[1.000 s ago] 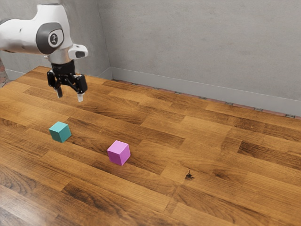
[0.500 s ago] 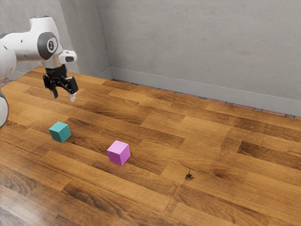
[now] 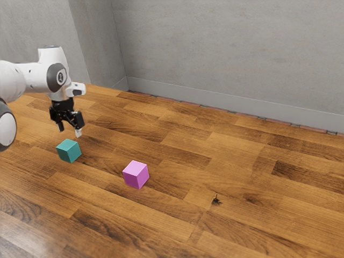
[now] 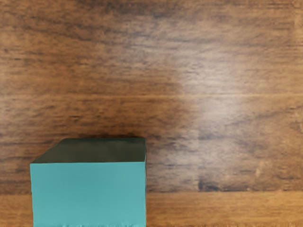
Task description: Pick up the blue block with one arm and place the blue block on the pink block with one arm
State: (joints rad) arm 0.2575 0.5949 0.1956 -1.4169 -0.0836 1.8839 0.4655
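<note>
With fingers spread, the gripper [image 3: 70, 130] hangs just above the blue block [image 3: 69, 150], apparently lined up to straddle it, while the pink block [image 3: 135, 174] sits apart.

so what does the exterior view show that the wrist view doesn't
Exterior view: the open claw hovering just above the blue block, the pink block apart from it toward the exterior view's right, and the grey wall. Wrist view: a close look down at the block's lit face and shaded face, and a pale sheen on the wood. Both: the blue block resting on the wooden table.
</note>
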